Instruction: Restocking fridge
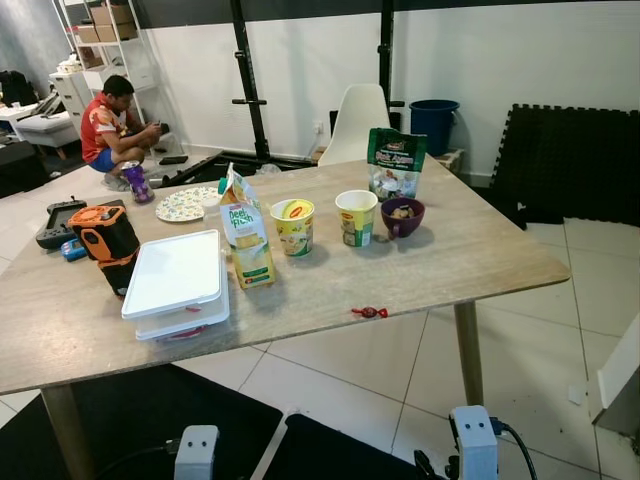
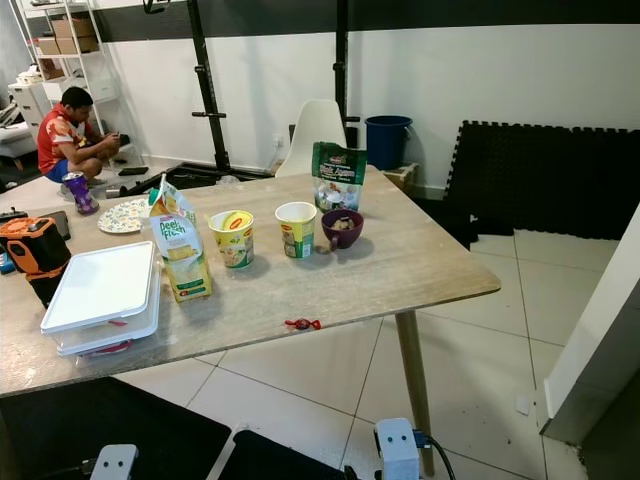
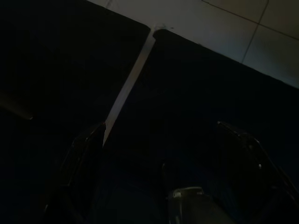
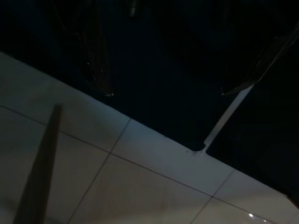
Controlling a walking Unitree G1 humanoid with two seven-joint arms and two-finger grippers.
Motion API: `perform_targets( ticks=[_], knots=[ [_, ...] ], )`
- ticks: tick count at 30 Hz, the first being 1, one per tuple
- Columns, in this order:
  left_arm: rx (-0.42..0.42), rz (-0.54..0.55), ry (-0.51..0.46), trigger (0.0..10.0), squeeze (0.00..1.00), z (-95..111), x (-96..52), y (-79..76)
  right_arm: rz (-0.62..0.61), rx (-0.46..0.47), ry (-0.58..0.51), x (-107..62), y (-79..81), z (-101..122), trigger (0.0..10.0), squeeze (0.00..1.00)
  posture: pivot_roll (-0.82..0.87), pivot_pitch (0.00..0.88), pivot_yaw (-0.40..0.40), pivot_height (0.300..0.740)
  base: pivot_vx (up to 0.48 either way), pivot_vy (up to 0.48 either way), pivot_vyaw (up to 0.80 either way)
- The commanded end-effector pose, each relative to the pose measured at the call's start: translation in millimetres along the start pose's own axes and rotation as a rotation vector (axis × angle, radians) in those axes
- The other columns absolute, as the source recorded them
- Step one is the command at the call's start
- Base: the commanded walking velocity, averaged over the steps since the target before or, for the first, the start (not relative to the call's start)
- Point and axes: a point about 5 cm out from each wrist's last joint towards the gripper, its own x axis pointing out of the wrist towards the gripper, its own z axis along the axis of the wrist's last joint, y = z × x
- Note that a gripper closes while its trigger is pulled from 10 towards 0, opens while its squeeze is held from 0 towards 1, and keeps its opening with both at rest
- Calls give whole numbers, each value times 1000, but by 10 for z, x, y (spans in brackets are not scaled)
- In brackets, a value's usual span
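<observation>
Milk carton (image 1: 246, 232) upright on table (image 1: 480, 260), long axis vertical; both idle pincers' fingers spread apart.

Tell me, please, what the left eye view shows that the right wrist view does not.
The left eye view has the light wooden table carrying a white lidded plastic box, a yellow-green juice carton, a yellow noodle cup and a purple bowl. The right wrist view has the right gripper, its black fingers open, hanging idle. Both share the white tiled floor and the black floor mat.
</observation>
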Motion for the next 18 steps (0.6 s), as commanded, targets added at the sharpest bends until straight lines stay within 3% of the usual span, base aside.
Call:
perform_targets(
  ticks=[1, 18],
  knots=[
    [-17, 13, 3, 10000, 0, -38, -17, 22, 7, -13, 20, -10, 22, -46, 10000, 0, 36, 31, 48, 734, 0, 0, 0],
    [7, 45, -3, 10000, 0, -35, -17, 31, 14, -37, 25, -6, 1, -30, 10000, 0, 44, 2, 16, 734, 0, 0, 0]
  ],
)
